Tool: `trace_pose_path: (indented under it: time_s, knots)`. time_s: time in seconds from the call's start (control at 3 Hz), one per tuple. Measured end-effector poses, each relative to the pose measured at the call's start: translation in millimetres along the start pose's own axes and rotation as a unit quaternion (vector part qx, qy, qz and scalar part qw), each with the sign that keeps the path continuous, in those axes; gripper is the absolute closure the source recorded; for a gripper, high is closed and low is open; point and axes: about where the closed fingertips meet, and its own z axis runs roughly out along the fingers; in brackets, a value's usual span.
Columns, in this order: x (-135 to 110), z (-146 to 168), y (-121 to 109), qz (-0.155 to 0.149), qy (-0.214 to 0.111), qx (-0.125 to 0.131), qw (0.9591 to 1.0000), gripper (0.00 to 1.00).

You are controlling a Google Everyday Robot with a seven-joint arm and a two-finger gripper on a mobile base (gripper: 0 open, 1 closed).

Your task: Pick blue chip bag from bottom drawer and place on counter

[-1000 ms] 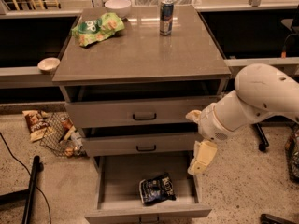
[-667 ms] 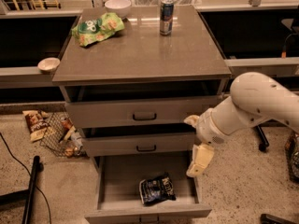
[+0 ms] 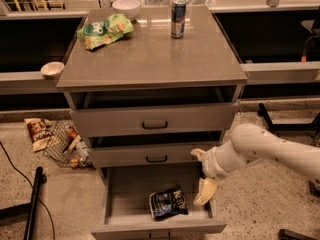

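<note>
The blue chip bag (image 3: 169, 202) lies flat on the floor of the bottom drawer (image 3: 125, 196), right of centre and close to the front wall, white lettering up. The drawer is pulled well out, so the bag is open to the camera from above. Its long axis runs roughly across the drawer, tipped a little up toward the right.

And here's the gripper (image 3: 205, 191), hanging off the white arm at the drawer's right side wall, just beside the bag's right end and apart from it. It has hold of nothing. It is spread wide open.

So the bag sits down and to the left of the gripper in this view. I judge the reach has to go inward and down, over the side wall.

Up top, the counter (image 3: 150, 54) carries a green snack bag (image 3: 104, 30) and a can (image 3: 178, 18), with bare slab toward the front.
</note>
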Motion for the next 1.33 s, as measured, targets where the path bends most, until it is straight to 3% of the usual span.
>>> trace_pose_path:
  time_s: [0.67,1.33]
  knots:
    - [48,115,-14,0.014,-0.054,-0.028,0.998,0.0]
    - [54,132,-5,0.024,-0.061,-0.041,0.997,0.0]
